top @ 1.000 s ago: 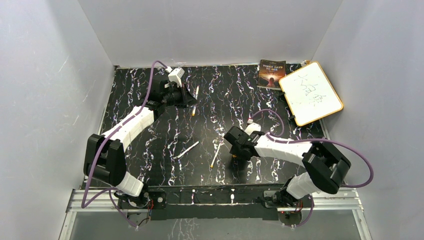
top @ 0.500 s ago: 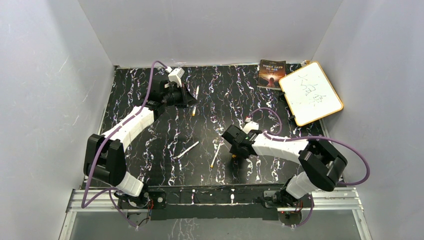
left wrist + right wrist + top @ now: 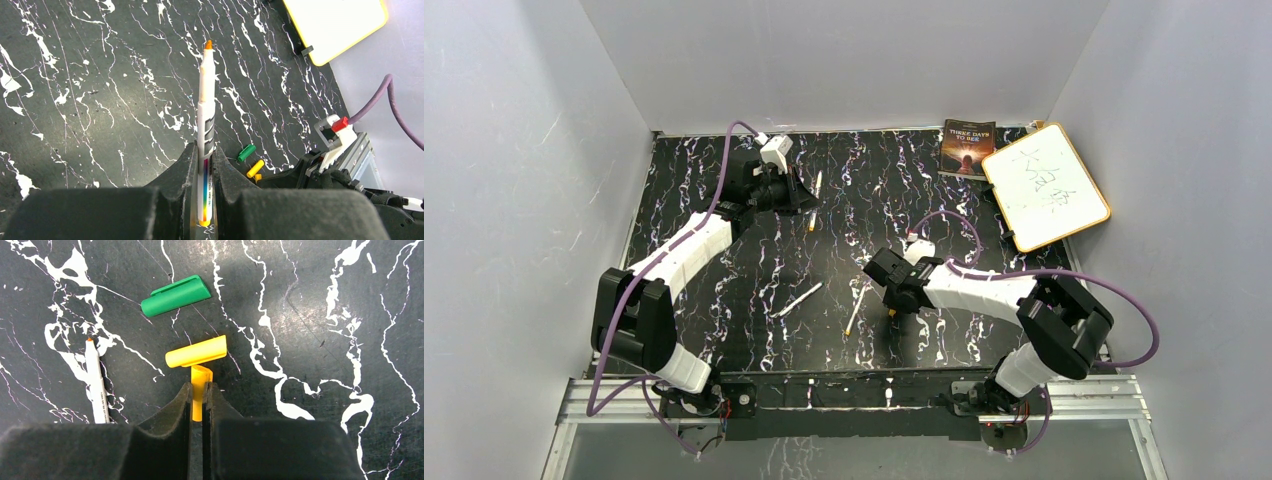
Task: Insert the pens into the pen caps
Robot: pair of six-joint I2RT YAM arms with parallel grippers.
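My left gripper [image 3: 202,150] is shut on a whitish pen [image 3: 206,95] with an orange tip; it is raised at the back left [image 3: 802,198]. Two more pens lie mid-table, one [image 3: 801,298] to the left and one [image 3: 857,310] beside my right gripper [image 3: 891,305]. In the right wrist view that gripper [image 3: 198,386] is shut on an orange pen cap [image 3: 201,376], low at the tabletop. A yellow cap [image 3: 196,352] lies crosswise, touching the orange cap's far end. Beyond it lies a green cap [image 3: 175,295]. A pen [image 3: 96,385] lies left of the fingers.
A book [image 3: 967,148] and a yellow-framed whiteboard [image 3: 1046,186] sit at the back right corner. Grey walls close in the black marbled table [image 3: 724,300] on three sides. A purple cable [image 3: 949,222] arches over the right arm.
My right gripper has closed from open onto the orange cap and shifted slightly left and away. The left arm and its pen have not moved.
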